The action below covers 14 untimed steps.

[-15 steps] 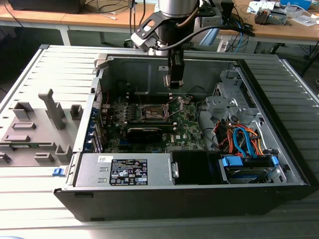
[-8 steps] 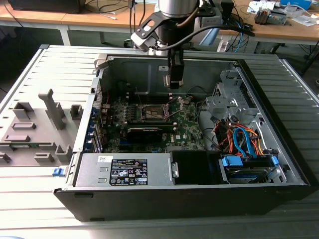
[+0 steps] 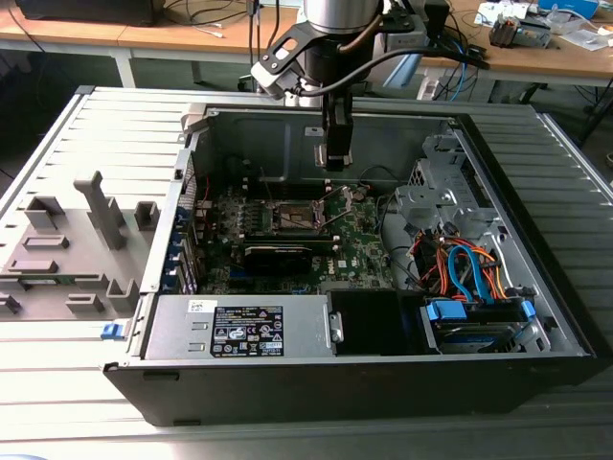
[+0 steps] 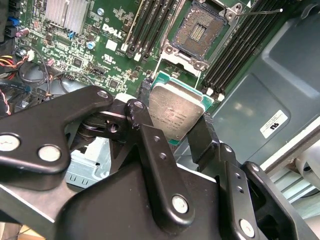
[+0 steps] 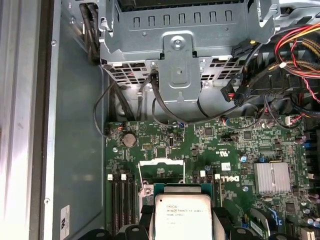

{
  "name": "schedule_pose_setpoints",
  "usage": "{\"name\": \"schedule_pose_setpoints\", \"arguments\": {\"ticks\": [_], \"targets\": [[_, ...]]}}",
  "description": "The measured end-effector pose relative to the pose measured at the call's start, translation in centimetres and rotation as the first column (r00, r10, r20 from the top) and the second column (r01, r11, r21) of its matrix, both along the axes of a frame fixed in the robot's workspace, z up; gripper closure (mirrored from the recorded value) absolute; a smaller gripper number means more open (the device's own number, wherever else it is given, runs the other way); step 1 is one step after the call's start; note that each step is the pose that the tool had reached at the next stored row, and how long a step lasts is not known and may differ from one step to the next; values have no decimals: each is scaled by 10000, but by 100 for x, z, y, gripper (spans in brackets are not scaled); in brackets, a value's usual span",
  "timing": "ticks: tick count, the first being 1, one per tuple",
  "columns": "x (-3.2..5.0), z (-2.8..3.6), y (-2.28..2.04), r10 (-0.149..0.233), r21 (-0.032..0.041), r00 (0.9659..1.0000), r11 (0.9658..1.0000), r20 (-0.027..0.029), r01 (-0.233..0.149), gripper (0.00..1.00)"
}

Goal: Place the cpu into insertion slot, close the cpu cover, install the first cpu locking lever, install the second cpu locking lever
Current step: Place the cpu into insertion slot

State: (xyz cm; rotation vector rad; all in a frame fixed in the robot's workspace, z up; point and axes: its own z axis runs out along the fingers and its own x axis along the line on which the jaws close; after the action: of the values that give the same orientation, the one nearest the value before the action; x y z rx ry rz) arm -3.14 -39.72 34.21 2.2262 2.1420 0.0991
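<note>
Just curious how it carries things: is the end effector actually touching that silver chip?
Touching. In the second wrist view, the end effector clamps the cpu between its black fingers, with no gap on either side.

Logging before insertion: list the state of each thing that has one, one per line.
Small square silver-topped cpu: gripped, not yet seated.
Black two-finger gripper: shut on the cpu.
Square silver-rimmed insertion slot: empty, uncovered.
Thin silver-metal cpu cover: raised open.
Black metal computer case: side open.

the cpu (image 4: 176, 112) sits between the jaws, near the insertion slot (image 4: 200, 31).
</note>
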Motion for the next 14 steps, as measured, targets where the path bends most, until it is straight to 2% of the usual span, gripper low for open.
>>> {"name": "schedule_pose_setpoints", "arguments": {"ticks": [14], "targets": [[-21, -15, 0, 0, 1, 10000, 10000, 0, 0, 45]]}}
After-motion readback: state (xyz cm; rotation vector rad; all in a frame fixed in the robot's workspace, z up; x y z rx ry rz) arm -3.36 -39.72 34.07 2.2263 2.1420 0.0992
